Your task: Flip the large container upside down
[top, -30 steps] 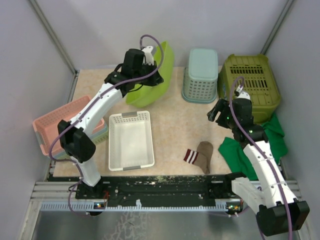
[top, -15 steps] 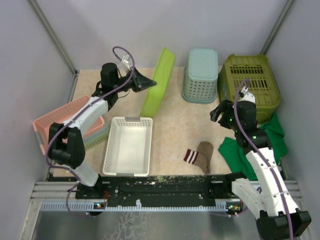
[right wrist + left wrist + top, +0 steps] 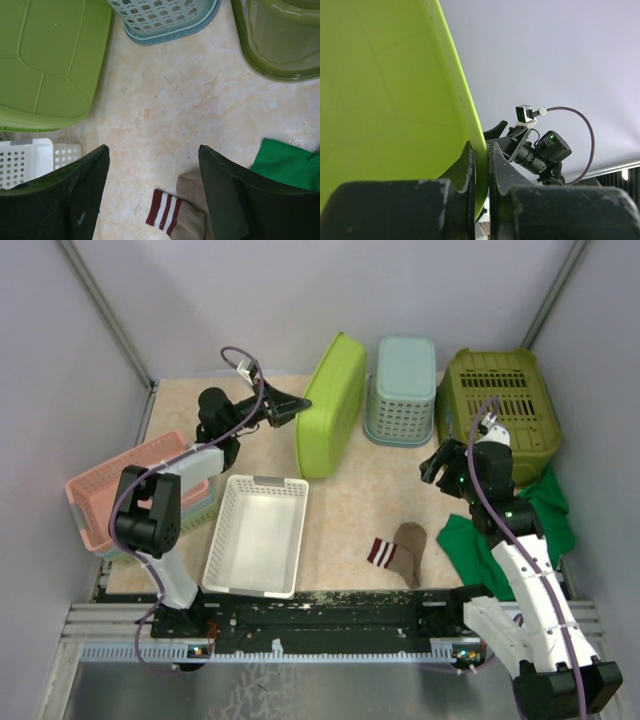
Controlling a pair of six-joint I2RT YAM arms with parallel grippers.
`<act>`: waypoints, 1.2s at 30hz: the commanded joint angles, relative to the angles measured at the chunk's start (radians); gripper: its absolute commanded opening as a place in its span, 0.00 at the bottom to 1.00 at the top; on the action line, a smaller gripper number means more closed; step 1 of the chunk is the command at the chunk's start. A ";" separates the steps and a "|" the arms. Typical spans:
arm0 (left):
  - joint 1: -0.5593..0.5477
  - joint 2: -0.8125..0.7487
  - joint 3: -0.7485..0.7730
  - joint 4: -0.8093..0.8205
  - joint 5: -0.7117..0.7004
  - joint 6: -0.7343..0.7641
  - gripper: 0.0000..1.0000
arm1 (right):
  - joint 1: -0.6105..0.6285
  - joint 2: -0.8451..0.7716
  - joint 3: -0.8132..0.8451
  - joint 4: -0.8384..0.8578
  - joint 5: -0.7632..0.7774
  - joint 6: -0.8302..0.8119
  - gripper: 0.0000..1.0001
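Nearest, the right gripper (image 3: 440, 465) hung with its jaws apart and nothing between them. It was over bare table (image 3: 350, 510), at about four o'clock of the lime-green container (image 3: 333, 400). Farther back, at the container's nine o'clock, the left gripper (image 3: 288, 408) was clamped on its thin rim (image 3: 464, 95), as the left wrist view showed. The container sat at the table's twelve o'clock, with the pale teal basket (image 3: 402, 390) just beside it at three o'clock. I judged the turn partly done. The smooth base, with its faint moulded panel, faced mostly sideways and the mouth faced the left gripper. The gripped side still looked raised off the table. What was left was to lower that rim flat and let go.
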 commanded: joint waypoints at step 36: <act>0.197 0.101 -0.170 -0.473 -0.207 0.188 0.00 | -0.001 -0.035 -0.041 0.017 -0.013 0.020 0.72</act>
